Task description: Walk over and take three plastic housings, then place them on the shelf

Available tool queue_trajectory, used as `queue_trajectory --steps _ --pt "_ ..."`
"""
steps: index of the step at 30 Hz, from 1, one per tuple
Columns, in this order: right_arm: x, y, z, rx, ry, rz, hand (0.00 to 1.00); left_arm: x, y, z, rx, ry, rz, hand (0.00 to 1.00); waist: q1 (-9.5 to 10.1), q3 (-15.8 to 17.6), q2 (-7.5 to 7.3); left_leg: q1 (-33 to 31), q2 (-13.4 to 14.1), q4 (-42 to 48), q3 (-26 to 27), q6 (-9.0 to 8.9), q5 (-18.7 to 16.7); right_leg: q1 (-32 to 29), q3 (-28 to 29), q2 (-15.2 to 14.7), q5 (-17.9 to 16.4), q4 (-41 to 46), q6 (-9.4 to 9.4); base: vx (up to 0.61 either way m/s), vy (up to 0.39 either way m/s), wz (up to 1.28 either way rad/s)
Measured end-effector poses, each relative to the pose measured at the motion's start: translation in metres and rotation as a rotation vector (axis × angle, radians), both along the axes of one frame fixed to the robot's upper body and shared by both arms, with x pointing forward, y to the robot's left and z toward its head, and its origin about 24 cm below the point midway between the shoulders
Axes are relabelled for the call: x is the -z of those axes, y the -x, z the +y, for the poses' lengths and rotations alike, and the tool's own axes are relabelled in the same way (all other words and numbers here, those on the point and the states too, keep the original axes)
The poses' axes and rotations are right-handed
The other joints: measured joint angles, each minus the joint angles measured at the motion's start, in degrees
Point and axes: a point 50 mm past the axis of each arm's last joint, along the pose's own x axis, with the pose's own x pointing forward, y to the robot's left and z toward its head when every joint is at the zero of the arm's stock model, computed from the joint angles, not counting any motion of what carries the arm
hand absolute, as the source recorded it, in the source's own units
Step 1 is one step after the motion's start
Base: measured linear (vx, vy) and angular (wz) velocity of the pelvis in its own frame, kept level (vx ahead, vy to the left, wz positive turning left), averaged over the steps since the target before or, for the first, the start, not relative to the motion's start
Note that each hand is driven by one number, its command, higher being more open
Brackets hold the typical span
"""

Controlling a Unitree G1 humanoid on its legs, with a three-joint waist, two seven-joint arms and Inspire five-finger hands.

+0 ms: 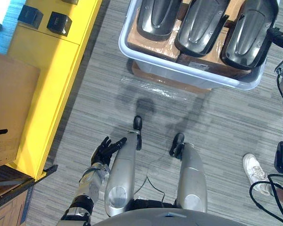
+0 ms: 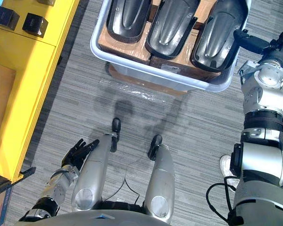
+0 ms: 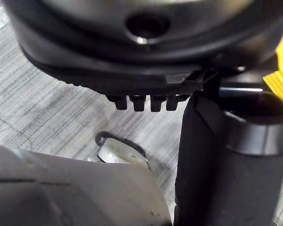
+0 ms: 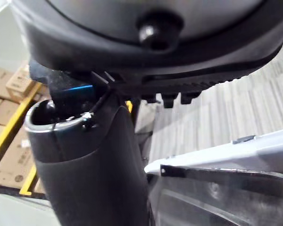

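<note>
Ahead, three dark housings [image 1: 200, 26] side by side in pale bin [image 1: 172, 73].

**Student:** Which colours mark the load?

**Tutor:** The plastic housings [image 1: 200, 26] are glossy dark grey, shading to black, with pale highlights along their ridges. They lie on taped brown cardboard boxes [image 1: 148, 44] inside a pale grey-white bin [image 1: 170, 70].

**Student:** And the surroundings?

**Tutor:** The floor [image 1: 217, 122] is mid-grey with fine, streaked lines running across it. The shelf [image 1: 52, 70] is bright yellow and carries small black boxes [image 1: 59, 23]. The cardboard box [image 1: 9, 108] is an even tan-brown. A person's shoe [image 1: 253, 168] is white.

**Student:** The hands?

**Tutor:** The left hand [image 1: 106, 149] and the right hand [image 2: 254, 43] are both black, fingers included.
</note>
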Motion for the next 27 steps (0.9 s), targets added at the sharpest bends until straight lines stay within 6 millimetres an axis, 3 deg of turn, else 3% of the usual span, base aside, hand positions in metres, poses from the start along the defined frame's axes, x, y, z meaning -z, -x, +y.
queue_trajectory --steps 8,27 --pt "0.011 0.006 -0.018 0.023 0.031 0.173 1.00 0.001 0.003 0.002 -0.010 0.022 0.001 1.00 0.25 -0.01 0.03 -0.26 -0.34 -1.04 0.13 0.08 0.63 -0.76 0.04 -0.59 -0.18 0.01 0.30 -0.01 -0.024 0.01" --pt "0.015 0.000 -0.013 -0.057 0.151 0.295 1.00 0.004 0.010 -0.001 -0.024 0.077 -0.016 1.00 1.51 0.42 0.91 -3.05 -1.10 0.47 -1.39 0.02 0.62 -2.50 -1.55 -1.51 -1.48 2.04 -0.09 0.01 -0.040 0.05"
